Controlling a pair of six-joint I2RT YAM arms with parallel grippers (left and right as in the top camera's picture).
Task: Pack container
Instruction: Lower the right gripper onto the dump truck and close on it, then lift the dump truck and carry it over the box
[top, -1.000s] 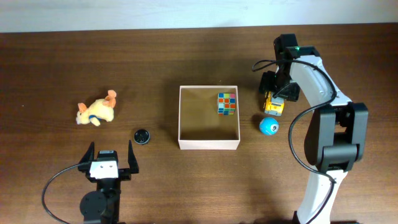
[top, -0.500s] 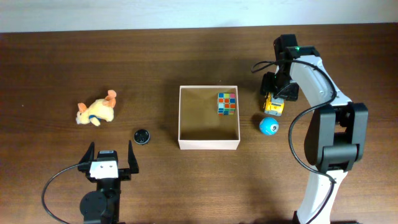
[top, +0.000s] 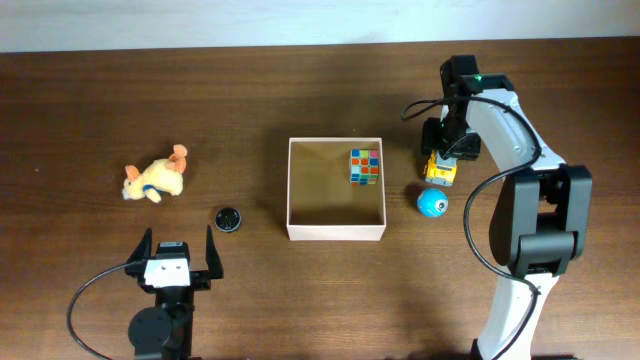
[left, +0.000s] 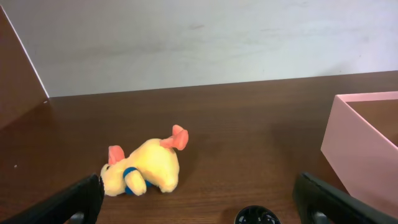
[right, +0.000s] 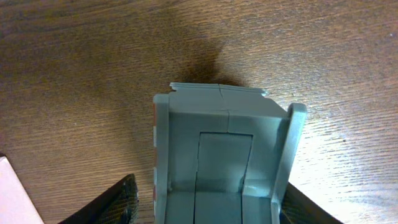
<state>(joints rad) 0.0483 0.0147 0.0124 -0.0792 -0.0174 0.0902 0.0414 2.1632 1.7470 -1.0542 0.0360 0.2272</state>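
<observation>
Right claw straddles yellow toy
Your jaws flank it half-open to pinch; grip unclear. Container just beside; left claw wide, empty.

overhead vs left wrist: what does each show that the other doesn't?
Overhead only: colourful cube inside the container, blue ball and yellow toy outside it. Left wrist only: nothing extra, just a low side view with the container's inside hidden. Both: plush toy, small black round object, the container, open left hand.
</observation>
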